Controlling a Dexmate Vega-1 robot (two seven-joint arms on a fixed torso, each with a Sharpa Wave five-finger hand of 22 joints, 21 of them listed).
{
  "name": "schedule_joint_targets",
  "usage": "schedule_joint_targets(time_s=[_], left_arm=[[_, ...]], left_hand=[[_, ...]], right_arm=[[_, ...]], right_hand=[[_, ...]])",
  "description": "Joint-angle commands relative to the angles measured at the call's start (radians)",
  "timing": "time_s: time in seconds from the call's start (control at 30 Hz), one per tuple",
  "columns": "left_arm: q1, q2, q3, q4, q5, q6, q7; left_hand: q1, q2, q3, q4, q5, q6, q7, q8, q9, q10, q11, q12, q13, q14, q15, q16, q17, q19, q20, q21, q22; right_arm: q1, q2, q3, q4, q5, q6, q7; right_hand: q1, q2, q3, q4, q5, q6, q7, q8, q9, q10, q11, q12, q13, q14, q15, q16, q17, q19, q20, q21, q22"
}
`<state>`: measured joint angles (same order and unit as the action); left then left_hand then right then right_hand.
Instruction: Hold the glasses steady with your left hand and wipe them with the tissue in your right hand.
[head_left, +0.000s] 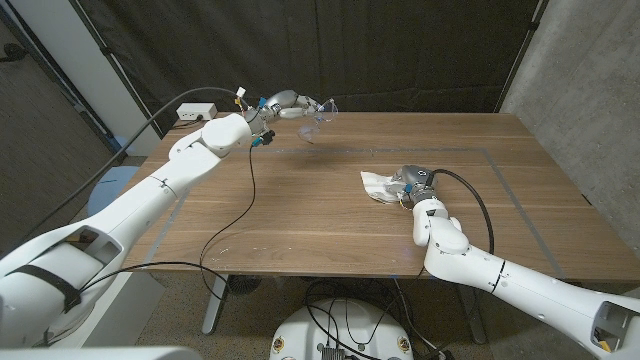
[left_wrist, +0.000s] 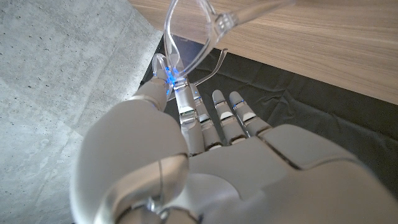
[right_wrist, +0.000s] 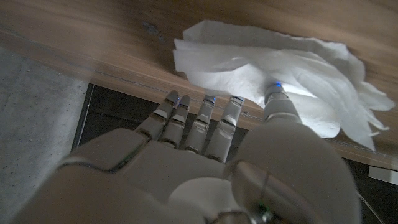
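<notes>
My left hand (head_left: 283, 104) is raised over the table's far left edge and pinches clear-framed glasses (head_left: 320, 120) in the air. In the left wrist view the thumb and a finger of my left hand (left_wrist: 205, 162) grip the glasses (left_wrist: 186, 37) by the frame, with the lenses out past the fingertips. A crumpled white tissue (head_left: 379, 185) lies on the wooden table (head_left: 300, 220) right of centre. My right hand (head_left: 415, 182) sits against its right side. In the right wrist view, my right hand (right_wrist: 205, 168) has its thumb tip on the tissue (right_wrist: 280, 68) and its fingers straight, not closed around it.
A white socket box (head_left: 195, 112) sits on the table's far left corner. A black cable (head_left: 235, 220) hangs from my left arm and crosses the table's left half. Pale tape lines mark a rectangle on the tabletop. Dark curtains hang behind the table.
</notes>
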<state>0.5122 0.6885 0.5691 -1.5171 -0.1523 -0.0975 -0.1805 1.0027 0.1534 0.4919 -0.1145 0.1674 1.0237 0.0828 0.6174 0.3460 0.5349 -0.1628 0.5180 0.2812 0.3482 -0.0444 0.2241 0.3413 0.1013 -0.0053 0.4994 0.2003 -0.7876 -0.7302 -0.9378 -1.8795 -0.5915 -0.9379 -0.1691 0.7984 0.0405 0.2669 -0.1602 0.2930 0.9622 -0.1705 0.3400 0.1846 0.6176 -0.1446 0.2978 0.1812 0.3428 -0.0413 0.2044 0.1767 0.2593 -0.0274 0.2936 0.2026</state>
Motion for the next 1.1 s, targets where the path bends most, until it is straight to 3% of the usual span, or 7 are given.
schedule_joint_targets(time_s=[0.03,0.4,0.57,0.67,0.83,0.87,1.1], left_arm=[[-0.005,-0.002,0.004,0.012,-0.004,-0.001,-0.007],[-0.006,-0.003,0.006,0.012,-0.006,0.001,-0.008],[-0.007,-0.007,0.011,0.014,-0.009,0.002,-0.016],[-0.011,-0.009,0.015,0.014,-0.008,0.005,-0.022],[-0.013,-0.01,0.021,0.012,-0.008,0.01,-0.03],[-0.013,-0.01,0.021,0.012,-0.01,0.011,-0.033],[-0.013,-0.008,0.026,0.004,-0.011,0.021,-0.041]], left_hand=[[0.005,0.001,0.021,0.01,0.005,0.015,0.011,-0.003,0.002,0.024,-0.023,0.005,0.001,-0.004,-0.12,-0.003,0.005,-0.007,-0.001,0.004,-0.001],[0.006,0.002,0.023,0.008,0.004,0.017,0.011,-0.004,0.005,0.022,-0.02,0.005,0.002,-0.006,-0.118,-0.003,0.007,-0.01,0.001,0.004,-0.001],[0.006,0.002,0.024,0.007,0.004,0.019,0.011,-0.006,0.005,0.021,-0.023,0.005,0.002,-0.006,-0.118,-0.003,0.008,-0.01,0.0,0.005,-0.001],[0.006,0.003,0.024,0.007,0.003,0.018,0.013,-0.007,0.005,0.019,-0.025,0.005,0.002,-0.007,-0.117,-0.003,0.009,-0.01,-0.001,0.005,-0.001],[0.006,0.002,0.024,0.006,0.003,0.018,0.01,-0.008,0.007,0.02,-0.026,0.006,0.002,-0.008,-0.119,-0.003,0.01,-0.011,-0.003,0.006,0.0],[0.006,0.002,0.024,0.006,0.003,0.018,0.011,-0.008,0.008,0.018,-0.015,0.005,0.002,-0.008,-0.118,-0.003,0.011,-0.011,-0.002,0.006,0.0],[0.005,0.001,0.026,0.005,0.003,0.018,0.013,-0.01,0.009,0.017,-0.024,0.006,0.002,-0.008,-0.117,-0.003,0.012,-0.012,0.0,0.007,0.0]], right_arm=[[-0.06,0.009,0.061,0.024,0.023,0.124,-0.14],[-0.1,0.038,0.111,0.045,0.03,0.166,-0.233],[-0.186,0.113,0.244,0.081,0.148,0.314,-0.441],[-0.228,0.196,0.326,0.134,0.221,0.454,-0.625],[-0.229,0.269,0.357,0.201,0.225,0.566,-0.807],[-0.226,0.276,0.359,0.212,0.221,0.582,-0.831],[-0.216,0.337,0.392,0.257,0.233,0.701,-0.948]], right_hand=[[0.071,0.047,0.024,0.001,-0.004,0.097,0.019,0.02,0.003,0.062,-0.018,0.014,0.0,0.055,-0.122,0.007,0.003,0.03,-0.014,0.019,0.005],[0.12,0.06,0.03,0.0,-0.022,0.15,0.065,0.017,0.005,0.123,-0.029,0.019,-0.001,0.102,-0.155,0.0,0.0,0.051,-0.036,0.033,0.009],[0.127,0.063,0.032,0.001,-0.024,0.155,0.07,0.014,0.005,0.134,-0.023,0.019,-0.001,0.108,-0.159,-0.004,-0.001,0.057,-0.038,0.037,0.011],[0.131,0.065,0.032,0.003,-0.025,0.159,0.073,0.013,0.006,0.138,-0.02,0.018,-0.001,0.113,-0.156,-0.005,-0.001,0.059,-0.037,0.039,0.011],[0.138,0.07,0.035,0.005,-0.028,0.161,0.079,0.007,0.007,0.157,-0.01,0.02,-0.001,0.132,-0.154,-0.004,0.0,0.072,-0.034,0.047,0.013],[0.14,0.07,0.035,0.006,-0.029,0.162,0.08,0.006,0.007,0.162,-0.01,0.02,-0.001,0.137,-0.154,-0.004,0.0,0.076,-0.034,0.049,0.013],[0.149,0.074,0.039,0.007,-0.031,0.169,0.086,0.003,0.007,0.175,-0.008,0.019,-0.001,0.157,-0.156,-0.003,0.001,0.081,-0.034,0.055,0.015]])
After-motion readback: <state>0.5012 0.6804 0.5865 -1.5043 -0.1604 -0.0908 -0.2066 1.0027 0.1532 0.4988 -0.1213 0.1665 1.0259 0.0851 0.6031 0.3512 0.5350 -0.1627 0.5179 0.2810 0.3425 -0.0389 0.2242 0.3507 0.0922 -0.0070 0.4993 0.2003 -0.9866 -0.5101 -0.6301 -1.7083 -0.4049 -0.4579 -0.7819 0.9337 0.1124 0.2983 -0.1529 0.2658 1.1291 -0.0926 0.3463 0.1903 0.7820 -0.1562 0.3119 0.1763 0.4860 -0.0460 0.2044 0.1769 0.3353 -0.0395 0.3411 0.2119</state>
